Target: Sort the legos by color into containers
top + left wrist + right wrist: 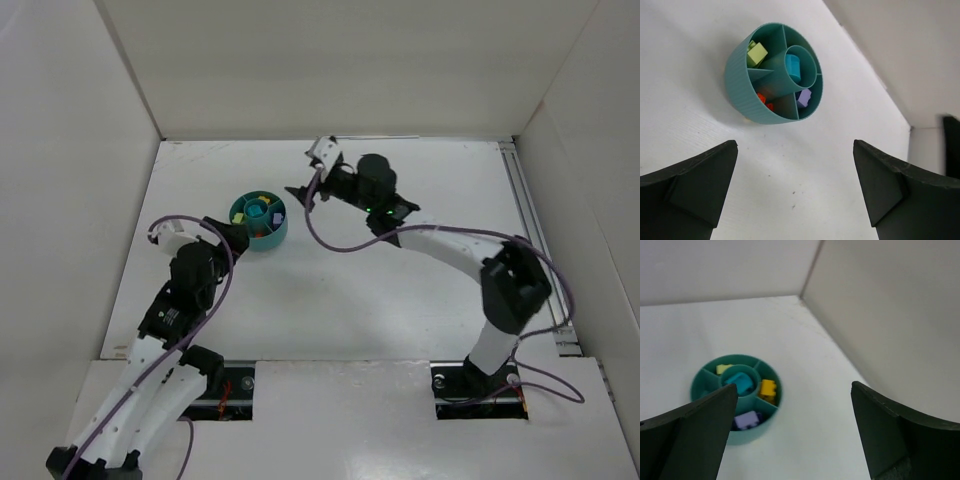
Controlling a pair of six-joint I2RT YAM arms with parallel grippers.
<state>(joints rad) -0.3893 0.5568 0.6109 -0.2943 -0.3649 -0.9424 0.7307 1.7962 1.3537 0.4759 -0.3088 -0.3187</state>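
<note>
From above, one round teal dish (266, 238) sits on the white counter (400, 290), left of centre and toward the back. The left tool (230, 231) points at it from just beside its near-left wall. The right tool (301, 195) hangs near its right side, apart from it. No loose pieces show on the counter. Spots of colour lie inside the dish, too small to count from this height.

In the left wrist view, the left tool (795, 192) is spread wide with nothing between its fingers, and the dish (737, 75) stands beyond it. Four colours show, each in its own section:
- one yellow-green piece (757, 52) in an outer compartment
- one teal piece (792, 67) in the central ring
- one lilac piece (803, 97) in another compartment
- an orange-red piece (761, 98) in a further one, possibly two small bits, since the wall hides part of it

In the right wrist view, the right tool (795, 440) is also wide open and empty, with the dish (700, 380) low on the left. The pale yellow-green, teal and lilac pieces show here too. There is also one deeper yellow piece (767, 389) alone in its compartment. One finger covers part of the dish.

That makes at least five pieces, one dish and two tools. With every colour separated and nothing left on the counter, the sorting looks finished, or very nearly so.
</note>
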